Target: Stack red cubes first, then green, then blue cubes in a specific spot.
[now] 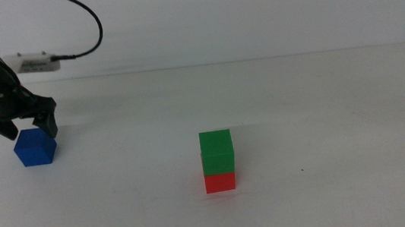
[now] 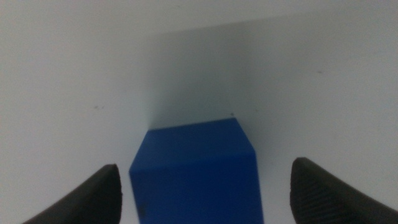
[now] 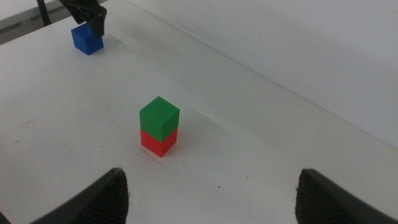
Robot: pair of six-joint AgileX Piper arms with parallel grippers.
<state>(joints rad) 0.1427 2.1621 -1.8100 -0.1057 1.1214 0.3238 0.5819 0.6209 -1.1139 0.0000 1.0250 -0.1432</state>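
Observation:
The green cube [image 1: 217, 151] sits on top of the red cube [image 1: 219, 182] near the middle of the white table; the stack also shows in the right wrist view, green [image 3: 159, 116] over red [image 3: 157, 142]. The blue cube [image 1: 35, 147] rests on the table at the far left. My left gripper [image 1: 30, 130] is open just above and behind it, jaws spread wider than the cube. In the left wrist view the blue cube [image 2: 196, 171] lies between the jaws, untouched. My right gripper [image 3: 211, 193] is open and empty, out of the middle view, looking at the stack from a distance.
The white table [image 1: 325, 115] ends at a far edge against a pale wall. A black cable [image 1: 85, 20] loops above the left arm. The left gripper and the blue cube [image 3: 86, 38] show far off in the right wrist view.

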